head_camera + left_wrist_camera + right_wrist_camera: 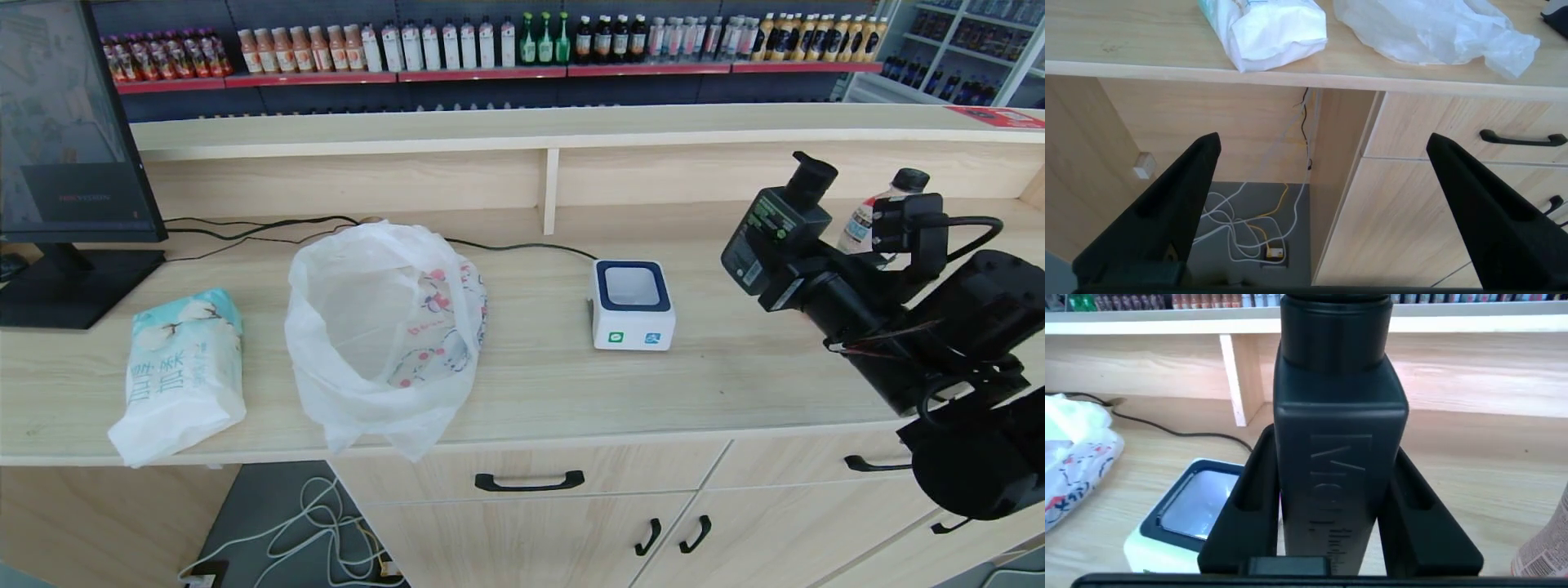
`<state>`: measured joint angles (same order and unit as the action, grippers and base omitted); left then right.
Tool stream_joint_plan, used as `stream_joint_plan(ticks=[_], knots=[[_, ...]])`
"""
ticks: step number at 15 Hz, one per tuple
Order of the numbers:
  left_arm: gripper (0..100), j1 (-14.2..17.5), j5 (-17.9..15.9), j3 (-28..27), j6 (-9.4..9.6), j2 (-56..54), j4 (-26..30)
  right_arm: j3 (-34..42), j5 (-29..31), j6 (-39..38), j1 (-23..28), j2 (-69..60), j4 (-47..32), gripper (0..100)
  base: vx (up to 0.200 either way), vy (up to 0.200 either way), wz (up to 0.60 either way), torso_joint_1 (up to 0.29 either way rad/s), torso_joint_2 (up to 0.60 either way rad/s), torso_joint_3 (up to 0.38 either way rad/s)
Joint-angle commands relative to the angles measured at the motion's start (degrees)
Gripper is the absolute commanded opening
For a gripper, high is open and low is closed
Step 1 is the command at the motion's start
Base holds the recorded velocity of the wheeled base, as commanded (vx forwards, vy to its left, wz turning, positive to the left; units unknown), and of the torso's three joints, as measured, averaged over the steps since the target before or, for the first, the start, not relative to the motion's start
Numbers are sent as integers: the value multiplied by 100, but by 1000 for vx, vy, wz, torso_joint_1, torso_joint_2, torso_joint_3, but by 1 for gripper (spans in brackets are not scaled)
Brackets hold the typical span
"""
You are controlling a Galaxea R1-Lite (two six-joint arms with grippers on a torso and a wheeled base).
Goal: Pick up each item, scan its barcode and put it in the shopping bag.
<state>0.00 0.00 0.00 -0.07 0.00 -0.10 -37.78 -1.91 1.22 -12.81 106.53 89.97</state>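
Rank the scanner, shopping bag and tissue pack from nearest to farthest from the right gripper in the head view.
1. Scanner, mid-counter.
2. Shopping bag, left of the scanner.
3. Tissue pack, far left, at the counter's front edge.

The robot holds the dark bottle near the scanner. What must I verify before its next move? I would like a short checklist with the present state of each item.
1. Grip: the right gripper is shut on the dark bottle: ok.
2. Barcode turned toward the scanner: not yet.
3. Window of the scanner uncovered and facing up: ok.
4. Mouth of the shopping bag open: ok.
5. Out of the way: the left gripper is open, below the edge of the counter: ok.
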Motion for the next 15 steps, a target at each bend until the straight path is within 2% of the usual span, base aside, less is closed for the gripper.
stream_joint_plan(ticks=[1, 4, 8, 9, 12, 15], knots=[[100, 0, 0, 0, -1, 0, 1, 280, -2, -25, -266, -572, 3, 0, 0, 0, 0, 0, 0, 0], [100, 0, 0, 0, -1, 0, 1, 535, -2, -219, -635, -968, 3, 0, 0, 0, 0, 0, 0, 0], [100, 0, 0, 0, -10, 0, 1, 535, 7, -315, -1795, -1231, 3, 0, 0, 0, 0, 0, 0, 0], [100, 0, 0, 0, -10, 0, 1, 570, 7, -350, -1953, -1319, 3, 0, 0, 0, 0, 0, 0, 0], [100, 0, 0, 0, -1, 0, 1, 1009, 7, -394, -2041, -1785, 3, 0, 0, 0, 0, 0, 0, 0], [100, 0, 0, 0, -10, 0, 1, 1361, 7, -517, -2384, -2198, 3, 0, 0, 0, 0, 0, 0, 0]])
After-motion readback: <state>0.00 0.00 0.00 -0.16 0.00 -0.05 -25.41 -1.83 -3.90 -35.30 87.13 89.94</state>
